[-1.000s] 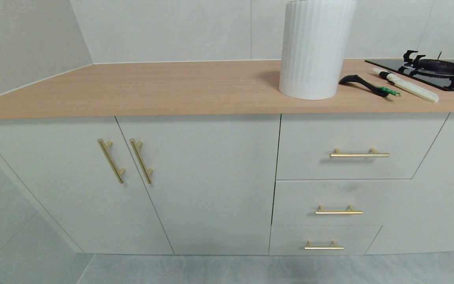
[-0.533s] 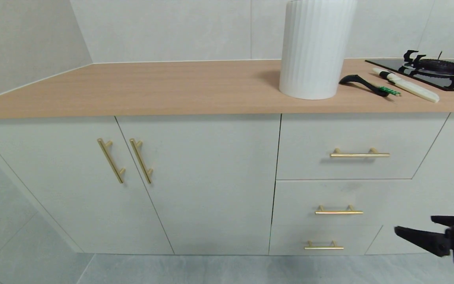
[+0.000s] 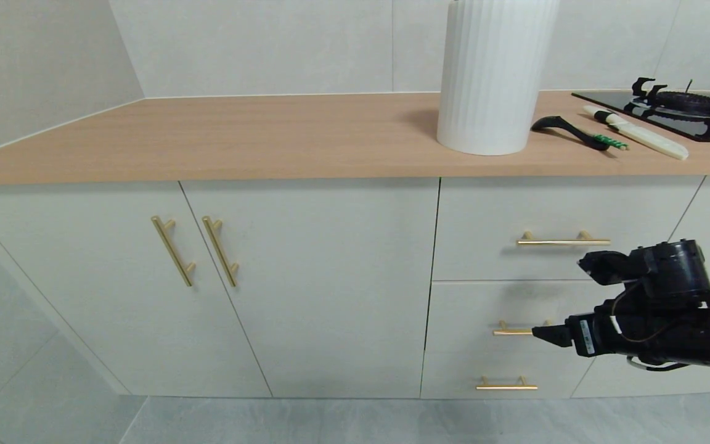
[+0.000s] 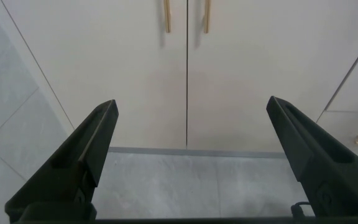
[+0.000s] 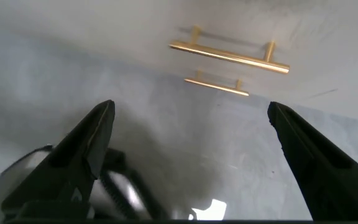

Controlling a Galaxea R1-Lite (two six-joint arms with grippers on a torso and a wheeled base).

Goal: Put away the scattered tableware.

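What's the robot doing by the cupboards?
It is meant to tidy up, but it holds nothing yet. Its right gripper is open in front of the drawers, close to the middle drawer's handle. Its left gripper is open too, facing the cupboard doors. A black spoon and a white knife lie on the counter.

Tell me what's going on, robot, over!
Both grippers open: right gripper by the drawer handles, left gripper facing the cupboard doors. Black spoon and white knife on the counter, untouched. Tall white pot close beside the spoon.
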